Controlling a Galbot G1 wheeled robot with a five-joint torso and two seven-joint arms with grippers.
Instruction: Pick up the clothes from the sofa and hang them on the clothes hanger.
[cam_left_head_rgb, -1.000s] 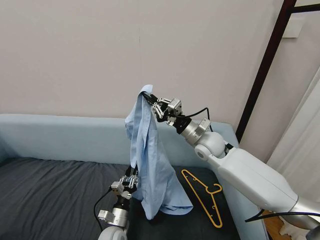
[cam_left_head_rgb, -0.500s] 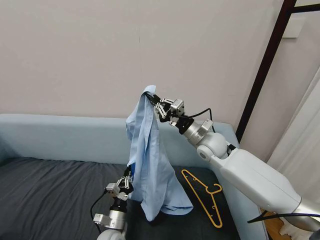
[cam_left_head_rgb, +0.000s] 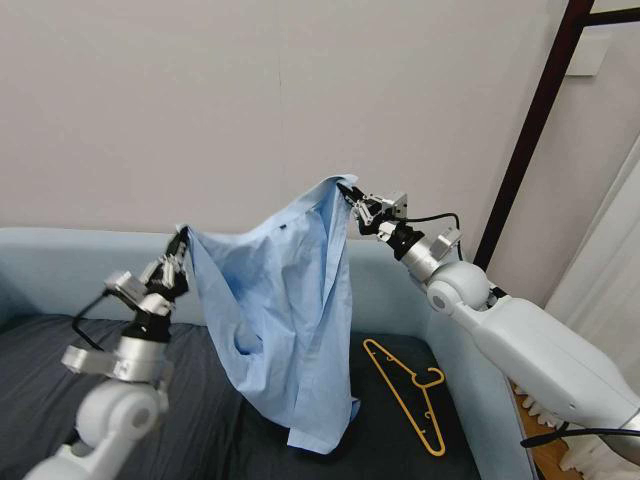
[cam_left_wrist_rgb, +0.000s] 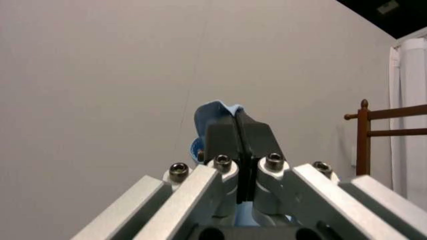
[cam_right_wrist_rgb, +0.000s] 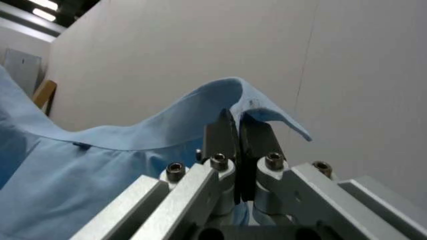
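Shirt (cam_left_head_rgb: 285, 320) is off the sofa (cam_left_head_rgb: 70, 395), spread in the air at mid-view between both grippers.

Left gripper (cam_left_head_rgb: 180, 250): at 9 o'clock in the head view, clamped tight on the shirt's 10 o'clock edge. The left wrist view shows the pads pressed together, with a bit of blue cloth poking past the tips.

Right gripper (cam_left_head_rgb: 352, 197): just off centre toward 1 o'clock, also fully closed, pinching the collar at the shirt's 1 o'clock corner. The right wrist view shows the same.

The top edge sags between the two grip points and the body hangs down. The hem is low at 6 o'clock over the dark seat; can't tell if it touches.

Yellow hanger (cam_left_head_rgb: 405, 395) lies flat on the seat at 5 o'clock, just beside the hem, with nothing holding it.
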